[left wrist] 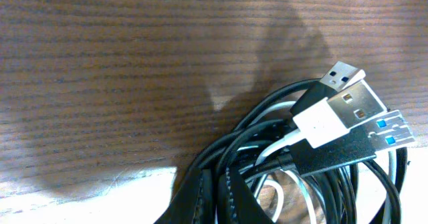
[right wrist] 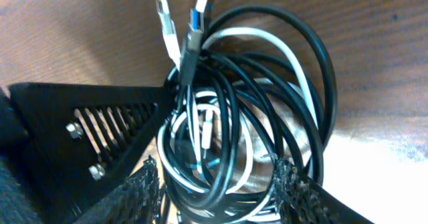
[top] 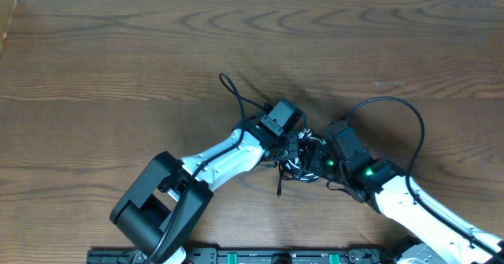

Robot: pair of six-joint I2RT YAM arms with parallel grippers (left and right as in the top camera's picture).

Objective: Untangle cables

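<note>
Overhead, the bundle (top: 299,163) lies on the table (top: 118,59) right where my two wrists meet, so neither arm has any reaching to do. What matters is how the coil sits against my free pincer.

From the right wrist, my right gripper (right wrist: 214,167) is released, its fingers (right wrist: 294,190) spread with the coil lying between them. The loops run lengthwise away from me, from the gap between the fingers up to the plugs (right wrist: 180,23) at the far end, which point away from the wrist. So the coil's long axis runs straight out ahead of my jaws, not across them.

My left gripper (right wrist: 167,93) comes in from the left of that view and is clenched at the side of the bundle, just below the plugs. It seems to pinch dark strands, but I cannot tell which.

From the left wrist, the white cable (left wrist: 319,122) and the black cable (left wrist: 334,156) show their plug ends stacked and touching, with white loops threaded through black ones below.

One black tail (top: 279,187) trails out of the bundle toward my base — loose, and a shade nearer my left arm. I judge the right pincer is the one to act, closing on a single strand on its side and drawing it away from the left one's hold.
</note>
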